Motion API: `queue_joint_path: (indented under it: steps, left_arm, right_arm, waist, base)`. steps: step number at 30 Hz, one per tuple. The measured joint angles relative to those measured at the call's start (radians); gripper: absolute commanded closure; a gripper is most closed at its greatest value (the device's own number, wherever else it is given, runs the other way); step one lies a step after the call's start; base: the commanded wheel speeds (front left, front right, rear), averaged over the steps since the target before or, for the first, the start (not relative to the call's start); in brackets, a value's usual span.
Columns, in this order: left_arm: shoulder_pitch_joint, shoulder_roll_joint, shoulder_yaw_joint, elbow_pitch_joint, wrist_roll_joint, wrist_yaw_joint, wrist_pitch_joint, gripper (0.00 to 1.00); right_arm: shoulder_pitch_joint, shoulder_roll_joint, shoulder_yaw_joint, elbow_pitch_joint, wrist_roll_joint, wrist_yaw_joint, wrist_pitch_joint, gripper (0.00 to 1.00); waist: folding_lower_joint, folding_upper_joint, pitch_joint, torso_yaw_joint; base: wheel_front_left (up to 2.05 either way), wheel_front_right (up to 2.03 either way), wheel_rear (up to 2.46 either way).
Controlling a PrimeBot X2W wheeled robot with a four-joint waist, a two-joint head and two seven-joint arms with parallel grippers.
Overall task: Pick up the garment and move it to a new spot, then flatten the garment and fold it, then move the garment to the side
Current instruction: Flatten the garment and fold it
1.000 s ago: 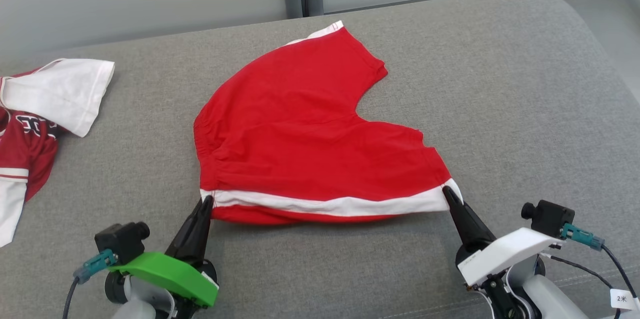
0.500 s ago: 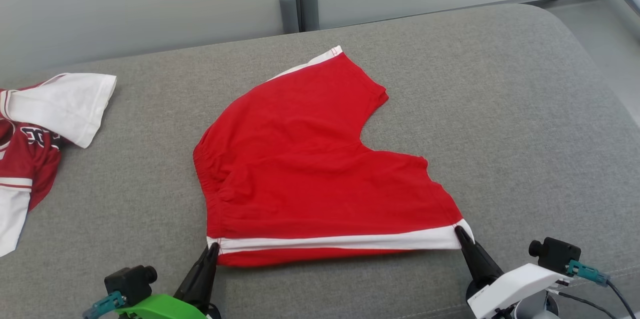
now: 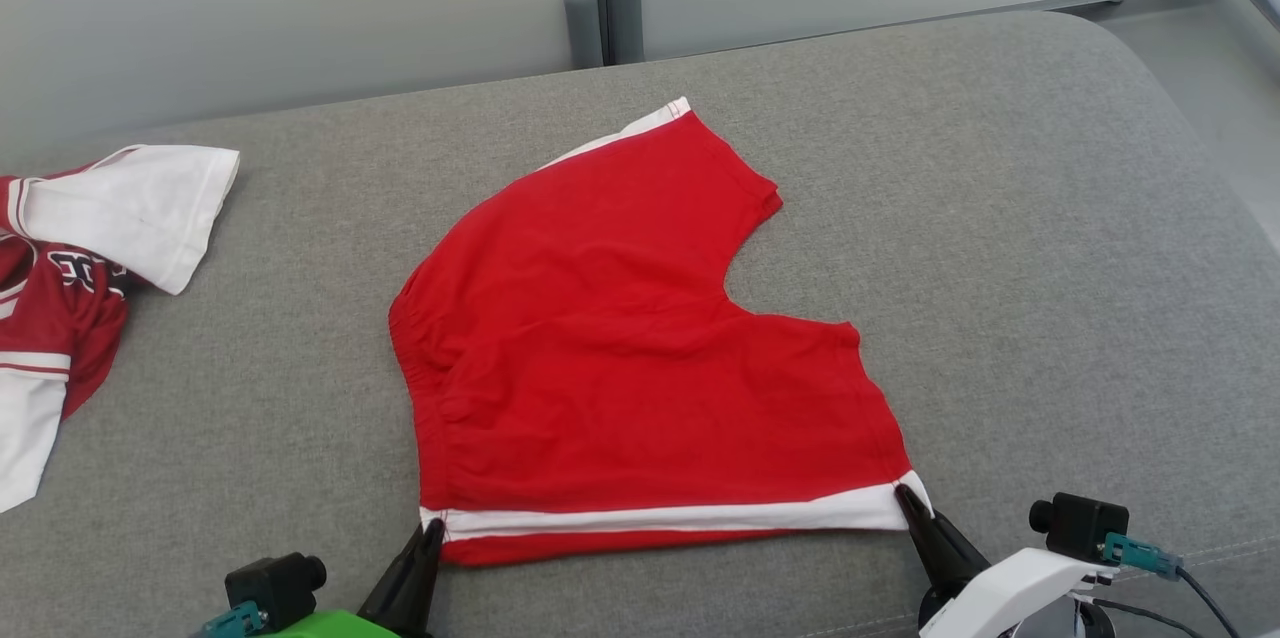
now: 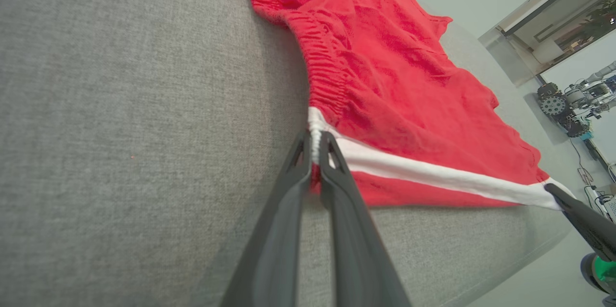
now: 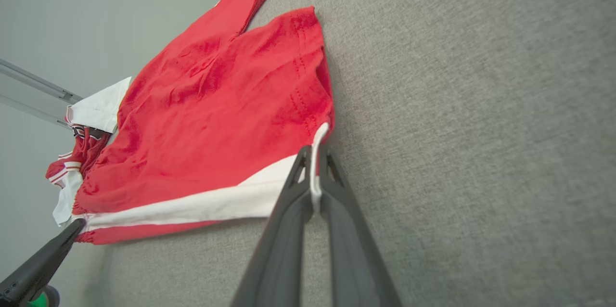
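Shorts (image 3: 620, 348) — red, with a white side stripe — lie spread flat in the middle of the grey cushion (image 3: 1040, 218), waistband toward the left, one leg pointing to the far side. The left pincer (image 3: 432, 525) is clenched on the near waistband corner, where the stripe begins. The right pincer (image 3: 903, 493) is clenched on the white hem corner at the stripe's other end — the near edge runs straight between them. A jersey (image 3: 70, 298) lies crumpled well apart at the cushion's left edge.

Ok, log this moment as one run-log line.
left gripper: shut on red shorts, waistband corner | right gripper: shut on hem corner | shorts: spread on grey cushion
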Motion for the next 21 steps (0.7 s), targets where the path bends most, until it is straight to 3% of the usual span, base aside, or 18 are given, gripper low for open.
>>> queue_joint_path:
  steps: [1,3,4,6,21]
  left_arm:
    - [0.0,-0.001,0.0,0.005,0.0,0.0,0.0,0.58]
    - [0.0,-0.001,0.0,0.012,0.0,0.0,0.0,0.24]
    - [0.0,-0.001,0.0,0.017,0.0,0.0,0.0,0.13]
    - [0.0,-0.001,0.0,0.021,0.001,0.0,0.0,0.0]
    - [0.0,0.026,0.036,-0.027,0.047,0.002,-0.006,0.0]
  right_arm:
    - [-0.002,0.001,0.0,0.006,-0.003,0.0,0.0,0.52]
    - [-0.005,0.004,0.0,0.013,-0.003,0.0,-0.001,0.13]
    - [-0.009,0.007,0.0,0.02,-0.004,0.0,-0.005,0.0]
    - [-0.014,0.011,-0.002,0.025,-0.005,0.0,-0.007,0.0]
    - [-0.04,-0.021,-0.121,-0.008,-0.095,-0.003,-0.007,0.0]
  waist:
    - [0.0,0.0,0.0,0.0]
    - [0.0,0.0,0.001,0.0]
    - [0.0,0.0,0.001,0.0]
    - [0.0,0.0,0.002,0.0]
    - [0.0,0.0,0.008,-0.002]
  base:
    - [0.0,0.0,0.0]
    - [0.0,0.0,0.0]
    - [0.0,0.0,0.0]
    - [0.0,0.0,0.0]
    - [0.0,0.0,0.0]
